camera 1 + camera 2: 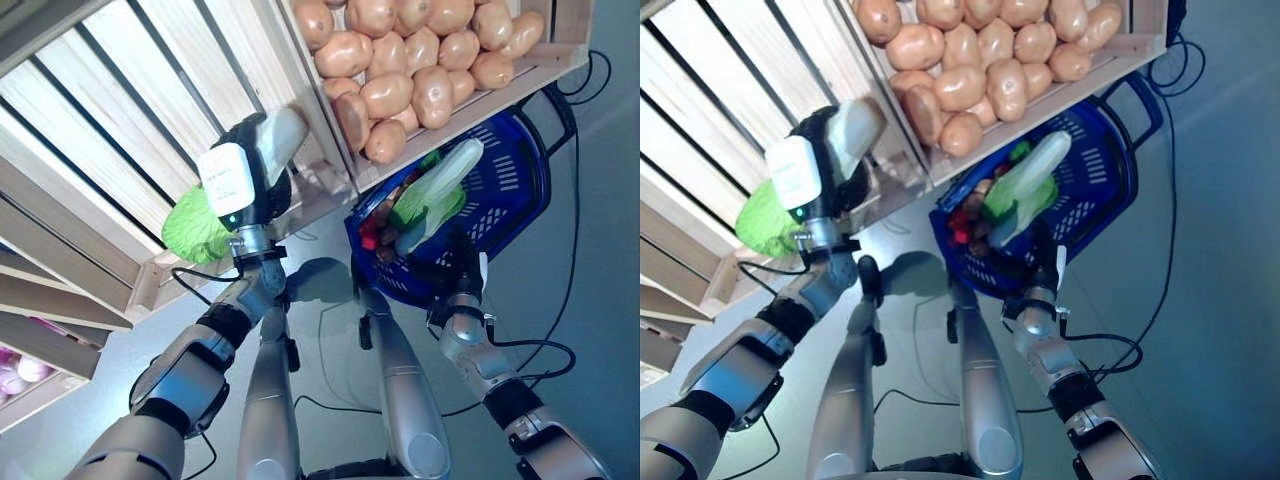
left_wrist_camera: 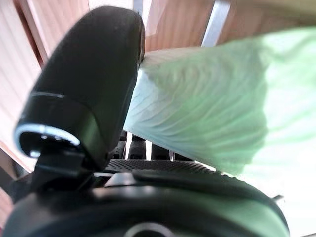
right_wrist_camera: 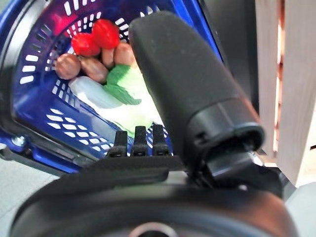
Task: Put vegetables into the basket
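Note:
My left hand (image 1: 246,186) is raised in front of the wooden crates and shut on a napa cabbage (image 1: 196,228). Its green leaves stick out on the left and its white stalk (image 1: 856,124) on the right. Up close, in the left wrist view, my thumb (image 2: 89,84) lies against the cabbage (image 2: 207,108). My right hand (image 1: 456,268) is open at the near rim of a blue plastic basket (image 1: 515,190). In the basket lie another napa cabbage (image 1: 436,190), red vegetables (image 3: 96,37) and brown tubers (image 3: 74,66).
A wooden crate full of potatoes (image 1: 410,60) hangs just above the basket. Slatted wooden crates (image 1: 90,130) fill the left side. Pale pink bulbs (image 1: 20,375) show in a crate at the lower left. The basket's black handle (image 1: 562,108) sticks out at the far side.

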Motion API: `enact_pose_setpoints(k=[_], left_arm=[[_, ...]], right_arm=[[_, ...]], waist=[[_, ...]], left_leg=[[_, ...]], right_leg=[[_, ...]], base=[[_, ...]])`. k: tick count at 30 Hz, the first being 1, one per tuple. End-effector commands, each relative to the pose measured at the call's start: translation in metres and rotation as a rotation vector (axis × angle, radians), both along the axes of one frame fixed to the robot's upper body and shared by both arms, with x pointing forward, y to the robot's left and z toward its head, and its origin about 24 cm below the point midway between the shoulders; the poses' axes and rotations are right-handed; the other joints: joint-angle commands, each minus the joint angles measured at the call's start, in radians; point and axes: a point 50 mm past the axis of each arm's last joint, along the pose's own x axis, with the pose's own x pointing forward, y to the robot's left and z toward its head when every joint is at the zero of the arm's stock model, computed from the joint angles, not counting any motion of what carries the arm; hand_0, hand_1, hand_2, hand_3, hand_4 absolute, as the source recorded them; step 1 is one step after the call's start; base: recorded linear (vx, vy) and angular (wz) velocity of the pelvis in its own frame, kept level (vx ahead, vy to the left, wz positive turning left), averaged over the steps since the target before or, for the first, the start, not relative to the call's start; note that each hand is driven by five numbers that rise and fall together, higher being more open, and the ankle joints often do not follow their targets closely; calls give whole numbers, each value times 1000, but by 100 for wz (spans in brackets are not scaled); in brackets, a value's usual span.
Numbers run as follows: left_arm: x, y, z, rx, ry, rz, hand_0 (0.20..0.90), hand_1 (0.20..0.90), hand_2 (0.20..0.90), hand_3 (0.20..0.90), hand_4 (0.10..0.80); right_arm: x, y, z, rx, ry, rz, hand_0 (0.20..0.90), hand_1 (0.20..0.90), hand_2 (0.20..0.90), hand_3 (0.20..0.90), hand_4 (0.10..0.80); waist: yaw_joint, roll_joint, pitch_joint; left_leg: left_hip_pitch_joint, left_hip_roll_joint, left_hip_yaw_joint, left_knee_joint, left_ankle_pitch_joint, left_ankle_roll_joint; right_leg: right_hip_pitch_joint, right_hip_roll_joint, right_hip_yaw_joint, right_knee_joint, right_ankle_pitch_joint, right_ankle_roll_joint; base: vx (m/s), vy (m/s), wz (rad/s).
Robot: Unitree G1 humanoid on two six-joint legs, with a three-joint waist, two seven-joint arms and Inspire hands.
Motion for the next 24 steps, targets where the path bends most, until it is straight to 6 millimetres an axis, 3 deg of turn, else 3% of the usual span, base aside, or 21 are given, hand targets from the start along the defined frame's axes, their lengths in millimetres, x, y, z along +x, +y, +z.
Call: enact_pose_setpoints(k=[1,6,11,13,19,24], left_arm=[[-12,1,51,-37,-396,-83,300,300,300,300,400],[-35,-5,44,-145,-461,-240,300,300,300,300,400],[-69,-8,33,-350,-401,-484,300,300,300,300,400],[-82,0,32,-450,-367,-564,300,300,300,300,400],[-109,22,12,-780,-157,-800,300,300,300,300,400],[-120,16,-5,-1003,12,-1068,300,300,300,300,400]], right_arm=[[-11,-9,8,-1,-99,-52,900,900,900,900,800],[-18,-11,1,20,-106,-58,900,900,900,900,800],[-35,-17,-10,97,-96,-28,900,900,900,900,800],[-43,-20,-11,104,-110,4,900,900,900,900,800],[-68,-24,-1,183,-203,233,900,900,900,900,800],[-85,-15,5,401,-243,536,900,900,900,900,800]], waist=[[54,9,-3],[97,38,-4],[139,70,-80],[150,78,-115],[169,86,-229],[178,75,-313]], left_leg=[[79,-33,-14,-23,-30,-19],[223,-42,-39,-74,-37,-12],[318,-44,-65,-118,-46,-7],[350,-45,-76,-133,-46,-7],[452,-42,-94,-180,-45,-4],[510,-41,-97,-191,-53,1]], right_leg=[[161,24,-86,-71,21,12],[304,-8,-101,-114,17,24],[414,-28,-122,-153,2,31],[455,-33,-133,-170,-2,31],[583,-40,-163,-241,-6,26],[652,-47,-181,-284,8,31]], base=[[38,75,-3],[55,73,3],[167,56,8],[193,41,10],[188,17,17],[170,10,15]])
